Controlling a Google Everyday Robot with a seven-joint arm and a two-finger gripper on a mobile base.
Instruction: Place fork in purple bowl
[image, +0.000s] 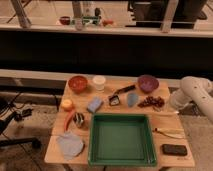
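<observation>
The purple bowl (148, 83) stands at the back right of the wooden table (57, 150); I see nothing in it. The fork (168, 113) is a thin silvery sliver held above the table in my gripper near the table's right edge, between the green tray and my arm. My white arm (192, 94) curves in over that right edge, just right of the fork and forward of the bowl. The gripper itself is out of sight past the arm's rounded link; it is shut on the fork.
A green tray (121, 139) fills the front middle. A cream-handled utensil (169, 133) and a black block (174, 149) lie to its right. Dark grapes (151, 102), a black-handled tool (120, 94), a white cup (99, 82), a red-orange bowl (78, 83), a blue sponge (94, 104) and a grey cloth (70, 145) are spread around.
</observation>
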